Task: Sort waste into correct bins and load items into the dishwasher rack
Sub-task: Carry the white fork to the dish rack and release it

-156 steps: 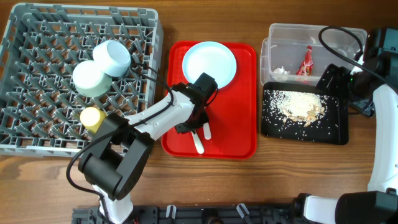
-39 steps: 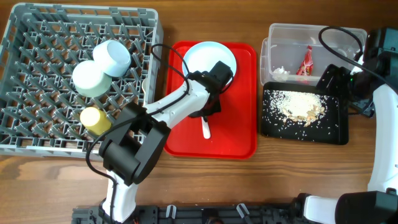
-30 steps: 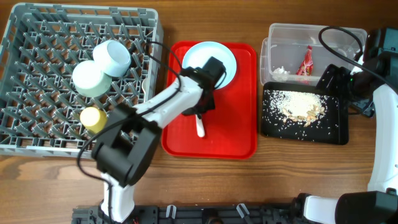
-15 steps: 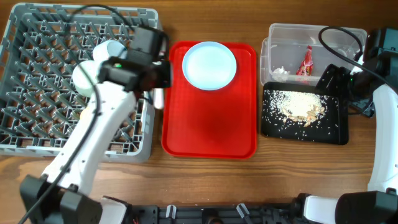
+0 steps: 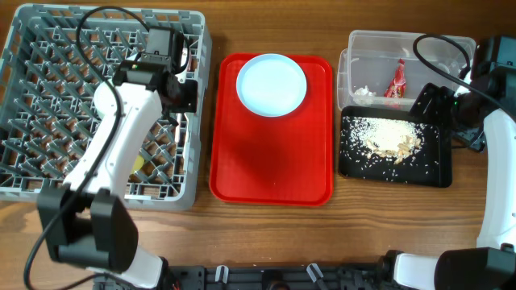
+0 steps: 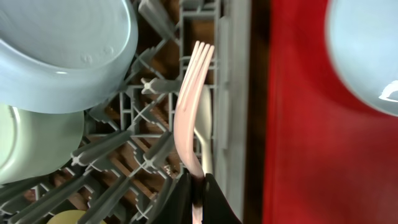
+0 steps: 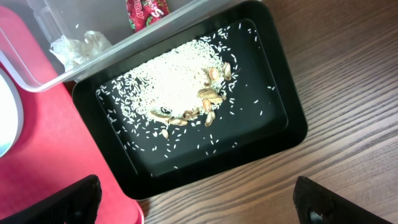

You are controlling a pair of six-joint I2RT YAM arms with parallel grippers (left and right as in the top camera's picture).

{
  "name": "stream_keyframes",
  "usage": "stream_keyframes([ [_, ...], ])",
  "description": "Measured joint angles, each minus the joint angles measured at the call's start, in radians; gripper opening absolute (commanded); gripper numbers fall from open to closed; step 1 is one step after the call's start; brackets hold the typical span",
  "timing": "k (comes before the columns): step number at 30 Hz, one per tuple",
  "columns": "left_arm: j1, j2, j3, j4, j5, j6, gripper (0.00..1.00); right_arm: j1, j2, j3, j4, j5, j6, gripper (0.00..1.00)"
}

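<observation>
My left gripper (image 5: pixel 177 90) is shut on the handle of the white fork (image 6: pixel 189 118) and holds it over the right edge of the grey dishwasher rack (image 5: pixel 48 80), tines pointing away. A second white utensil (image 6: pixel 206 134) lies just under the fork. The light blue bowl (image 6: pixel 62 50), pale green bowl (image 6: pixel 28 146) and yellow cup (image 6: pixel 68 218) sit in the rack. The white plate (image 5: pixel 272 84) lies on the red tray (image 5: pixel 270 173). My right gripper (image 7: pixel 199 208) is open and empty beside the black tray (image 5: pixel 435 173), which holds the rice crumbs (image 5: pixel 391 138).
The clear tub (image 5: pixel 427 48) behind the black tray holds the red wrapper (image 5: pixel 397 80) and the white scrap (image 5: pixel 363 94). The right arm's cable loops over the tub's right end. The rack wall (image 6: pixel 225 93) stands between the fork and the red tray.
My left arm lifted the fork off the red tray and swung left over the rack's right edge. The tray now holds only the plate. The right arm has not moved.
</observation>
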Motion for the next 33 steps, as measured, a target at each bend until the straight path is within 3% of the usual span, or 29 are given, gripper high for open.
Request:
stream_keyframes([
  [7, 0.022, 0.037, 0.0, 0.0, 0.0, 0.006, 0.39, 0.0, 0.0, 0.0, 0.0, 0.0, 0.0, 1.0],
  [14, 0.022, 0.036, 0.0, -0.003, 0.01, 0.011, 0.5, 0.0, 0.0, 0.0, 0.0, 0.0, 0.0, 1.0],
  [22, -0.028, -0.063, 0.0, 0.109, 0.204, 0.011, 0.66, 0.0, 0.0, 0.0, 0.001, 0.0, 0.0, 1.0],
  [25, -0.097, -0.095, 0.001, 0.173, 0.248, 0.01, 0.62, 0.0, 0.0, 0.0, 0.002, 0.0, 0.0, 1.0],
  [28, -0.175, -0.093, 0.002, 0.201, 0.263, 0.013, 0.29, 0.0, 0.0, 0.0, 0.002, 0.0, 0.0, 1.0],
  [29, -0.194, -0.09, 0.001, 0.201, 0.258, 0.011, 0.24, 0.0, 0.0, 0.0, 0.002, 0.0, 0.0, 1.0],
  [33, -0.257, -0.076, 0.001, 0.178, 0.186, -0.002, 0.18, 0.0, 0.0, 0.0, 0.001, 0.0, 0.0, 1.0],
])
